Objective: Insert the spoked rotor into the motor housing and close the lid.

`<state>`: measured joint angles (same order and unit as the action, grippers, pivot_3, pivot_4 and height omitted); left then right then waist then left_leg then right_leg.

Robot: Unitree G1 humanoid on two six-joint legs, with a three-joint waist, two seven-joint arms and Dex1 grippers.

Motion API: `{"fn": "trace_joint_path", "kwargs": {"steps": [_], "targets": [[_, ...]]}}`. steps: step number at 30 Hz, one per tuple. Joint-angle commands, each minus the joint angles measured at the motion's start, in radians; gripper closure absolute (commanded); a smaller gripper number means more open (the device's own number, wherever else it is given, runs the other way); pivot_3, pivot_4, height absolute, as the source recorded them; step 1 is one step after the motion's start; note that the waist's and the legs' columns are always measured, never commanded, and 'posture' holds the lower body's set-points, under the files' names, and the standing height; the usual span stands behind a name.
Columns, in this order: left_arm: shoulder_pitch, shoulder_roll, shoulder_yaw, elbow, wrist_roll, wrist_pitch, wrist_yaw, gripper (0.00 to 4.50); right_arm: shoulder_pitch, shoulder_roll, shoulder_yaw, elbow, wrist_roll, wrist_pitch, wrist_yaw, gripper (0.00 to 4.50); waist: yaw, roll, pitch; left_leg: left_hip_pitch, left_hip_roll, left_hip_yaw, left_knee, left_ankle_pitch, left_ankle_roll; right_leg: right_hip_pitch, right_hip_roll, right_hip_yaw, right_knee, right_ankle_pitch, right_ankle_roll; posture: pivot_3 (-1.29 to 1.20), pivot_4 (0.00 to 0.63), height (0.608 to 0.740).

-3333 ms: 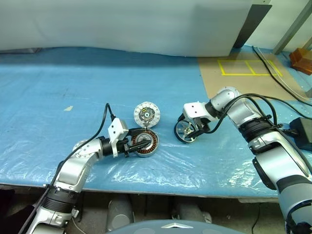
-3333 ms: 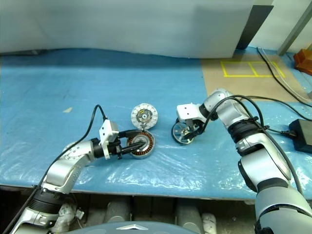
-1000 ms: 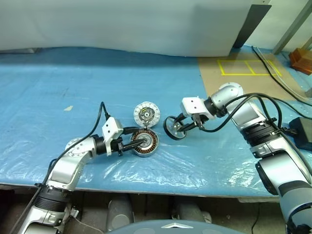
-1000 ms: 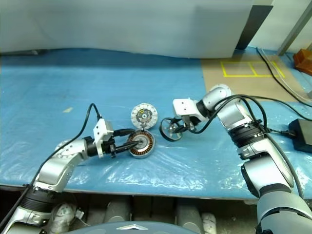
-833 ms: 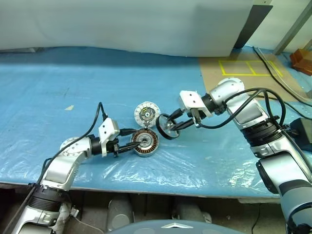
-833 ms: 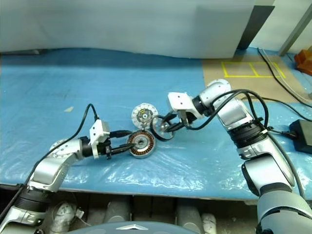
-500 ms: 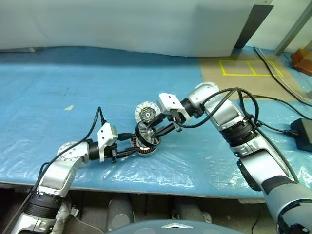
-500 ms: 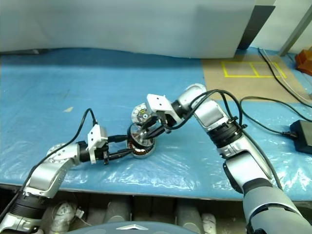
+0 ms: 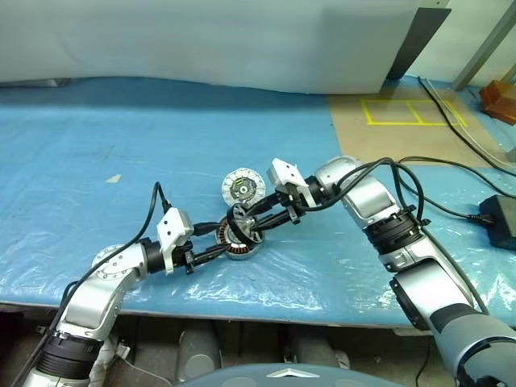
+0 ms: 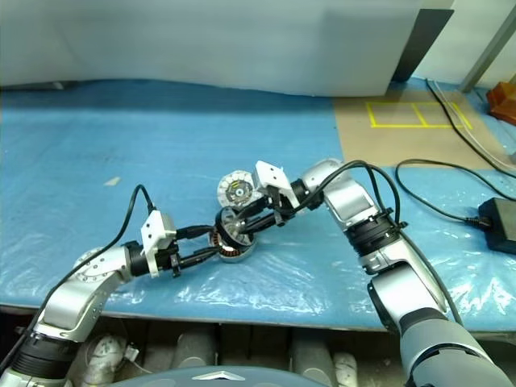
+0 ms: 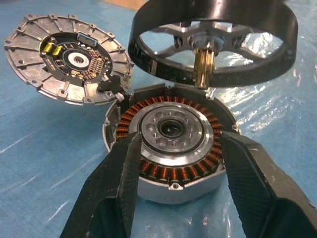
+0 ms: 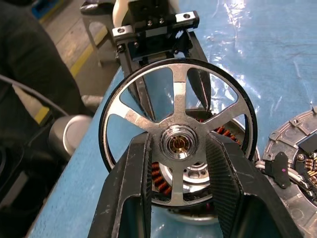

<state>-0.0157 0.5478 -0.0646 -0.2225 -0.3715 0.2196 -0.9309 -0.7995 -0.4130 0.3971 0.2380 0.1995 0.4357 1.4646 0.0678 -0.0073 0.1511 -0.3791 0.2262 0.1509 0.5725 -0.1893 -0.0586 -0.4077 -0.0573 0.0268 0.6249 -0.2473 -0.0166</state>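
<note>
The motor housing [image 11: 168, 186], copper windings around a silvery centre, lies on the blue sheet. My left gripper [image 11: 181, 136] is part open at its edge, one finger on each side of the centre. My right gripper [image 12: 178, 141] is shut on the spoked rotor [image 12: 178, 84], its fingers [image 12: 133, 188] either side of the hub. The rotor [image 9: 240, 218] hangs tilted just above the housing [image 9: 234, 248], its brass shaft [image 11: 202, 69] pointing down near the centre hole and not in it. The lid [image 9: 243, 189] lies just behind the housing, circuit face up.
The blue plastic sheet [image 9: 121, 145] covers the table; its front edge runs close to the housing. A brown board with yellow tape [image 9: 403, 121] lies at the back right. A black power adapter [image 9: 500, 218] and cables lie at the far right.
My right gripper has carried the rotor leftward from beside the housing to just above it and turned it over the housing. The left gripper has drawn back leftward to the housing's edge.
</note>
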Motion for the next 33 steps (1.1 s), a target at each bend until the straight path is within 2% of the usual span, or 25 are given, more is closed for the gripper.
{"fn": "trace_joint_path", "kwargs": {"steps": [1,13,21,24,27,33], "targets": [[-0.012,0.006,0.008,-0.031,-0.017,0.002,-0.008,1.88,0.013,0.015,-0.039,-0.045,0.038,0.021,-0.034,3.29,0.000,0.000,0.000,0.000,0.000,0.000,0.000,0.000,0.000,0.000,0.000,0.000,0.000,0.000,0.000,0.00,0.150,0.740],[-0.036,0.017,0.009,-0.006,-0.013,-0.001,-0.031,1.88,0.086,-0.012,-0.009,-0.033,-0.010,-0.025,-0.075,3.29,0.000,0.000,0.000,0.000,0.000,0.000,0.000,0.000,0.000,0.000,0.000,0.000,0.000,0.000,0.001,0.00,0.150,0.740],[-0.045,0.006,-0.001,0.000,-0.009,-0.003,-0.027,1.88,0.072,-0.024,0.014,-0.016,-0.056,-0.083,-0.083,3.29,0.000,0.000,0.000,0.001,-0.001,0.000,0.000,0.000,0.000,0.001,0.000,0.000,0.000,0.000,0.001,0.00,0.150,0.740],[-0.053,-0.004,-0.004,0.012,0.000,-0.007,-0.017,1.88,0.064,-0.031,0.039,-0.010,-0.097,-0.089,-0.096,2.34,0.001,0.000,0.000,0.001,-0.001,0.000,0.000,0.000,0.000,0.001,0.000,0.000,0.000,0.000,0.001,0.00,0.150,0.740],[-0.053,-0.008,-0.008,0.019,0.002,-0.011,-0.023,1.88,0.049,-0.027,0.023,-0.038,-0.072,-0.038,-0.093,1.35,0.000,0.000,0.000,0.001,-0.001,0.000,0.000,0.000,0.000,0.001,0.000,0.000,0.000,0.000,0.001,0.00,0.150,0.740],[-0.053,-0.017,-0.014,0.024,0.002,-0.010,-0.023,1.88,0.027,-0.044,-0.034,-0.143,0.032,0.085,-0.059,1.35,0.001,0.000,0.000,0.001,-0.001,0.000,-0.001,0.000,0.000,0.001,0.000,0.000,0.000,0.000,0.001,0.00,0.150,0.740]]}}
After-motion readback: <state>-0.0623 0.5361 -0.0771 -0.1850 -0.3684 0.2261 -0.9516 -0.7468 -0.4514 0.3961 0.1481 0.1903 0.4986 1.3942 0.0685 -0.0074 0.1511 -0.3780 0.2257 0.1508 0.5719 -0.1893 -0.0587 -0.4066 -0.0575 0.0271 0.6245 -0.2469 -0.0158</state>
